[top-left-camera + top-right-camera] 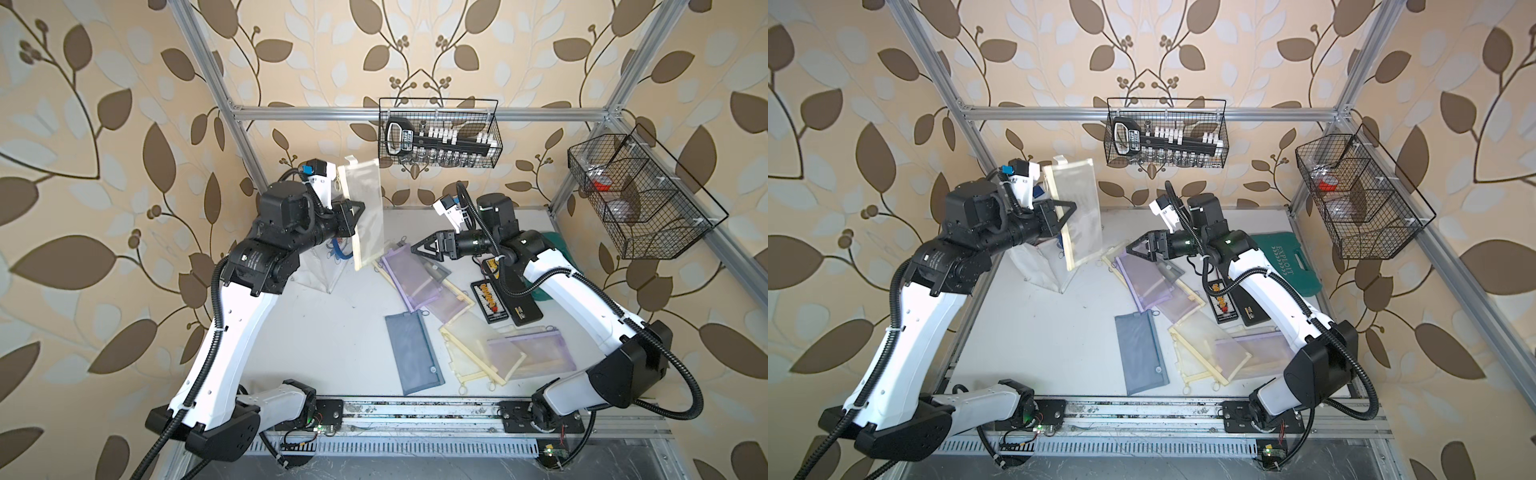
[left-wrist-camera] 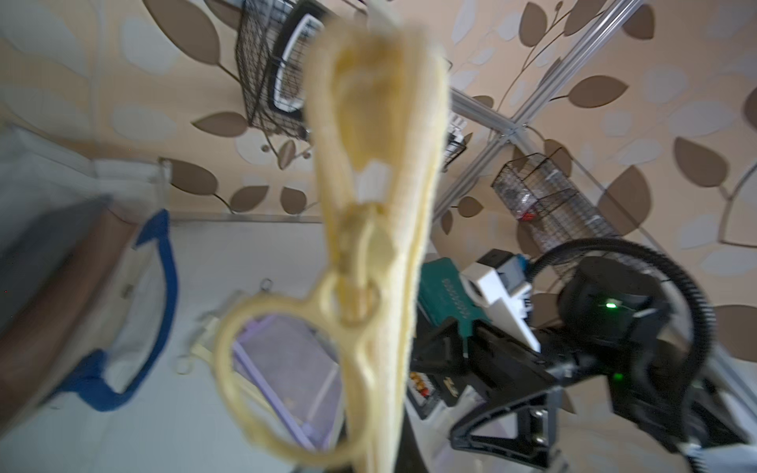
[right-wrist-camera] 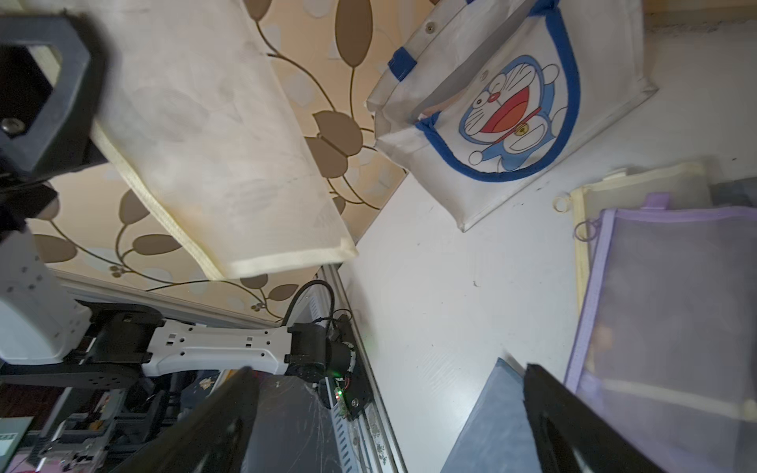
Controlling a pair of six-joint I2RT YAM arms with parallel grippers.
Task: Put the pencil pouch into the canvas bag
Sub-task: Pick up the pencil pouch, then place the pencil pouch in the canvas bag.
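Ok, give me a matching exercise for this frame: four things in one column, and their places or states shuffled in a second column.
Things:
1. pencil pouch
2. canvas bag
3. grey-blue pouch
4. right gripper

Places or states:
A. fingers apart, holding nothing
B. lying flat on the table
C. lifted into the air, clamped in the left gripper
D. at the far left of the table, mouth open

Pairs: 1-C, 2-D, 3-B, 4-A.
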